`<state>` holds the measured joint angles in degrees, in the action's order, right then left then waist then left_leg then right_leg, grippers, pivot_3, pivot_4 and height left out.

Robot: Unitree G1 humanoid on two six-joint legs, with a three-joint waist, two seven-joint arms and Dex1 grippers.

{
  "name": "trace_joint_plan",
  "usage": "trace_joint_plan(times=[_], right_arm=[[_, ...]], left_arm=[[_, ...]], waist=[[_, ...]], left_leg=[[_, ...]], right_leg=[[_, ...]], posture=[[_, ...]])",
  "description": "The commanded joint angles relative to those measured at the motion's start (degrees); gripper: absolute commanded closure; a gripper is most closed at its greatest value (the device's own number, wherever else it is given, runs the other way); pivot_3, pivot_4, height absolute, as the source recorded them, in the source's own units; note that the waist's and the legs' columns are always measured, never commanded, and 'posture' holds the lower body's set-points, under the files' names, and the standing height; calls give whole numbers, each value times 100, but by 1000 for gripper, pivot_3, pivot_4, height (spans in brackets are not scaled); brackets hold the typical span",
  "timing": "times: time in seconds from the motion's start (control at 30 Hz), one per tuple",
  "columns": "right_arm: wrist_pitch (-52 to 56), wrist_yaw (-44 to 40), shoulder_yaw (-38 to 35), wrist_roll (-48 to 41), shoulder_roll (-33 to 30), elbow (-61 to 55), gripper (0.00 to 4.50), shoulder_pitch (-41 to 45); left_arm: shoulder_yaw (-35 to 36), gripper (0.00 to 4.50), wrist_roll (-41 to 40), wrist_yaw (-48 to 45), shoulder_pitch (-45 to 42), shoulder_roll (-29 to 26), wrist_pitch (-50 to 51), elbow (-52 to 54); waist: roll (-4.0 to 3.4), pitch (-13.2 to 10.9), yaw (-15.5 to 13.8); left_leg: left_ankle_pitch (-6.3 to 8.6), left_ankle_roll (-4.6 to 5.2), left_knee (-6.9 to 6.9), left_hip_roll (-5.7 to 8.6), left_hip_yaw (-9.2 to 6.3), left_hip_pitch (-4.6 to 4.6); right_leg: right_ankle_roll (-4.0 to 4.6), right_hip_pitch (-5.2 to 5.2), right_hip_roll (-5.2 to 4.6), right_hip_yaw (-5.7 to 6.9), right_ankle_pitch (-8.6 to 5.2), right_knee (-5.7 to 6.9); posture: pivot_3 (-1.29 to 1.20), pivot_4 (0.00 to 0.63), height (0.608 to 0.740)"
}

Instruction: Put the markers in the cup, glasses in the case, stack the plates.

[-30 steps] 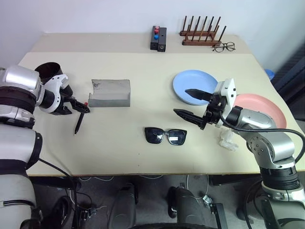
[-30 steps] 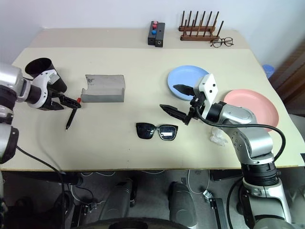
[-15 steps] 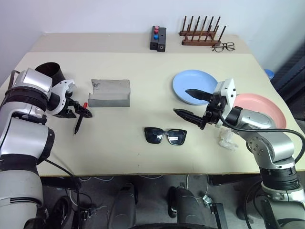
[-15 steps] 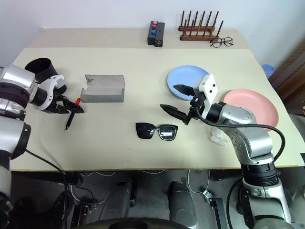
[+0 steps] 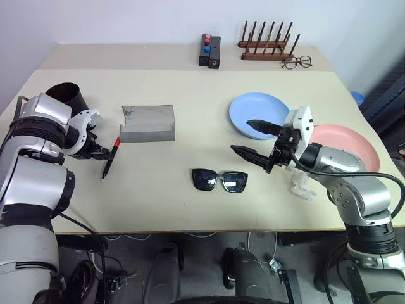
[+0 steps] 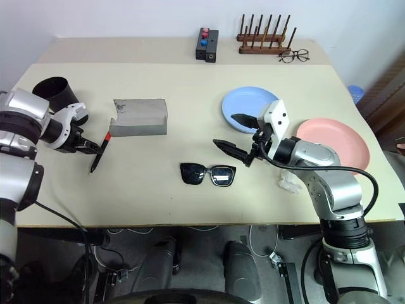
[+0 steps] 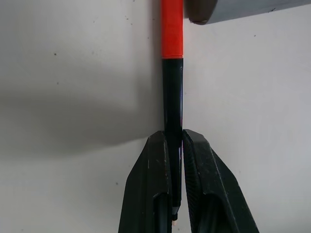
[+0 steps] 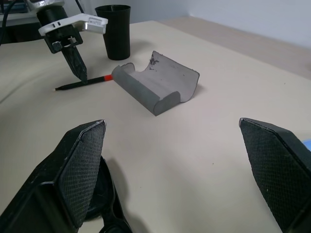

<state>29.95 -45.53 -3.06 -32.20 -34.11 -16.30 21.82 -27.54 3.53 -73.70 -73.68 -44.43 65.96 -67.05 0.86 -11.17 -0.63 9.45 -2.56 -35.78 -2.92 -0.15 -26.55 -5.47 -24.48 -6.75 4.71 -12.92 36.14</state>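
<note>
The marker [image 5: 111,156], black with a red end, lies on the table left of the grey case [image 5: 147,123], which stands open. My left gripper [image 7: 174,141] comes down on the marker from above and is shut on its black barrel. Behind that arm stands the dark cup [image 5: 66,95]. The black sunglasses [image 5: 219,180] lie near the table's middle front. My right gripper [image 5: 240,135] hovers open just right of them, holding nothing. The light blue plate [image 5: 256,109] and the pink plate [image 5: 351,149] lie side by side on the right.
At the back edge stand a small black box with red and blue buttons [image 5: 210,50], a wooden rack [image 5: 269,44] and clear-lens spectacles [image 5: 297,62]. A crumpled white scrap [image 5: 302,185] lies under my right forearm.
My left gripper has closed on the marker, and its wrist has turned a little. The marker has shifted slightly toward the case. The right arm has kept still.
</note>
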Motion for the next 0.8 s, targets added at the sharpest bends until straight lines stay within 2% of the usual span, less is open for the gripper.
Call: trace_joint_plan(times=[0.03, 0.33, 0.5, 0.67, 0.73, 0.8], right_arm=[[-115, -19, -105, -12, -16, -203, 0, 14], [-209, -78, -96, 16, -6, -141, 0, -28], [-288, -148, -51, 80, 22, -8, 0, 66], [-341, -218, -4, 103, 62, 121, 0, 172], [-367, -248, 9, 134, 68, 158, 0, 208], [-382, -273, 14, 152, 75, 192, 0, 235]], left_arm=[[56, 4482, 134, -132, -70, -221, 64, 293], [217, 4482, 10, -197, 238, -1009, 617, 1953], [1013, 4482, -275, 434, 813, -1330, 805, 3395], [2780, 4482, -745, 1725, 1569, -924, -137, 4169], [3279, 4482, -837, 2220, 1869, -702, -1318, 4340], [3789, 4482, -1017, 2635, 1896, -508, -2001, 4260]], waist=[[1, -1, 0], [1, -3, 14], [1, -3, 6], [1, -3, 6], [0, -3, 5], [0, -3, -1]], left_leg=[[0, 0, 0, 0, 0, 0], [0, 0, 3, -1, -1, 1], [0, 0, 1, -1, -3, 1], [0, 0, -1, -1, -4, 4], [-1, 1, -5, -1, -2, 4], [-1, 1, -7, -1, -1, 6]], right_leg=[[0, 0, 0, 0, 0, 0], [3, 0, 0, 0, -2, 0], [3, 0, -1, -1, -2, 2], [-3, 3, 0, -1, 2, 5], [-17, 3, 0, -1, 9, 8], [-17, 4, 1, -2, 10, 11]], posture=[[0, 150, 740], [0, 150, 740], [0, 150, 740], [0, 150, 740], [0, 150, 740], [0, 150, 740]])
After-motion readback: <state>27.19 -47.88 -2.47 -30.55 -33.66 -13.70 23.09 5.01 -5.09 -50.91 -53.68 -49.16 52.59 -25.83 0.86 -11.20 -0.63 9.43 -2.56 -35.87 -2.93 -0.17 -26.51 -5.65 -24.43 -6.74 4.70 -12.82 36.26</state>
